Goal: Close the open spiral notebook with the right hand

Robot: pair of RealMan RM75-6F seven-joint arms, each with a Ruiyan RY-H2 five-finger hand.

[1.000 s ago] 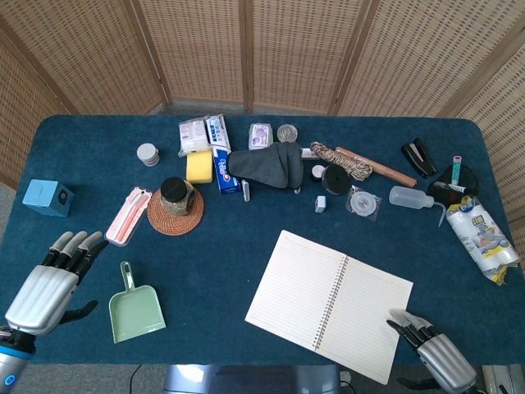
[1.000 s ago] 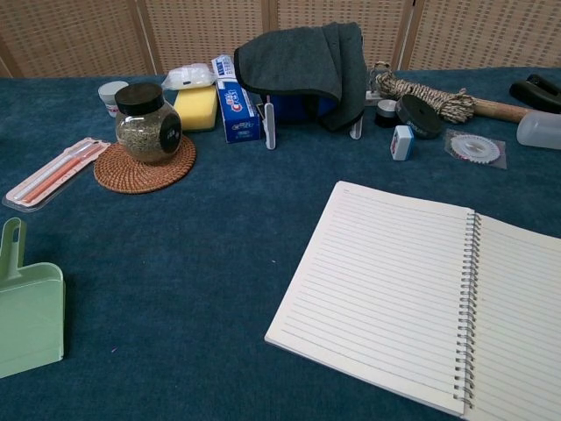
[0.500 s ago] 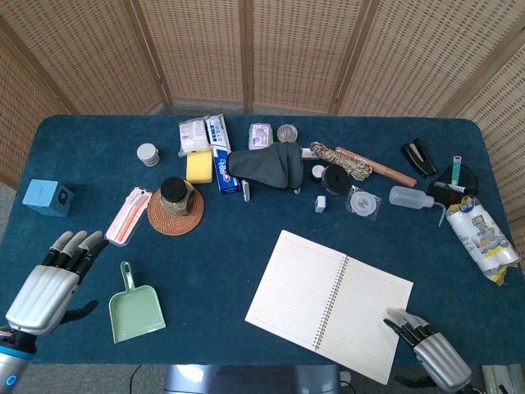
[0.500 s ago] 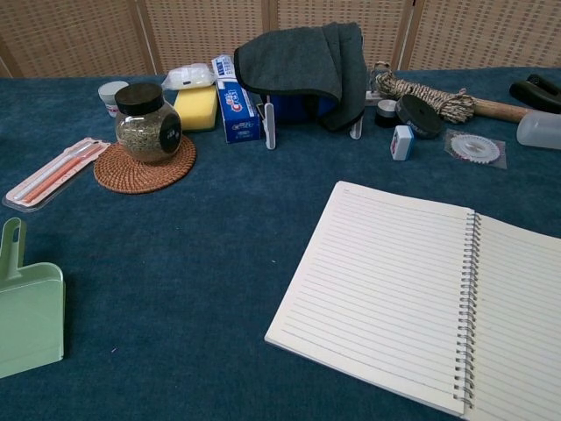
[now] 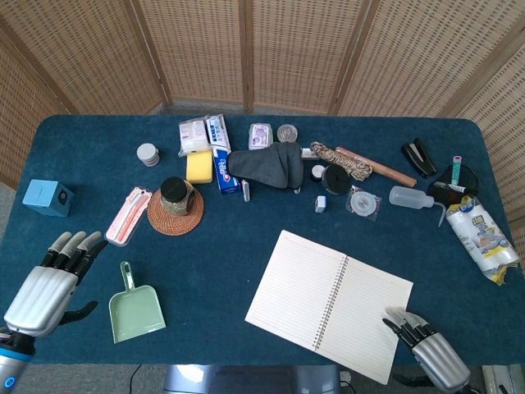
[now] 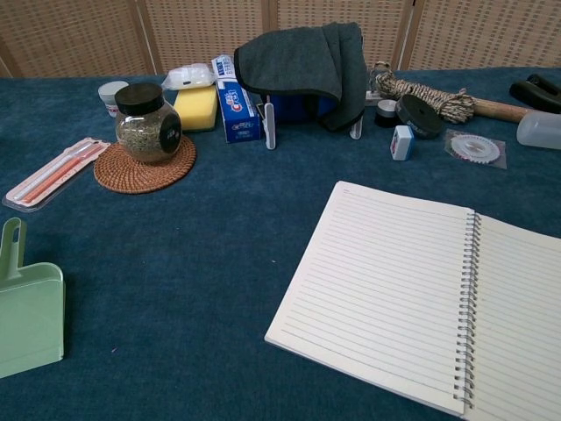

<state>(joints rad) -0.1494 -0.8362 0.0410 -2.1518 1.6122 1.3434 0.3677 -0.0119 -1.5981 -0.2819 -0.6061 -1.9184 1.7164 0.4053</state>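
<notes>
The spiral notebook [image 5: 328, 304] lies open and flat on the blue table, lined pages up, its wire spine [image 5: 332, 300] running down the middle; the chest view shows it too [image 6: 394, 285]. My right hand [image 5: 431, 353] sits at the notebook's near right corner, fingertips [image 5: 399, 320] resting on the edge of the right page, holding nothing. Only the head view shows it. At the table's near left edge my left hand [image 5: 47, 283] hovers with fingers spread and empty.
A green dustpan [image 5: 135, 308] lies near my left hand. A jar on a woven coaster [image 5: 175, 205], a toothbrush pack [image 5: 129, 215], sponge [image 5: 199, 166], toothpaste box, dark cloth [image 5: 267, 164], rope [image 5: 342, 160], squeeze bottle [image 5: 410, 197] and other small items crowd the far half.
My right hand has crept slightly left along the notebook's near right corner. The notebook and the left hand have stayed still.
</notes>
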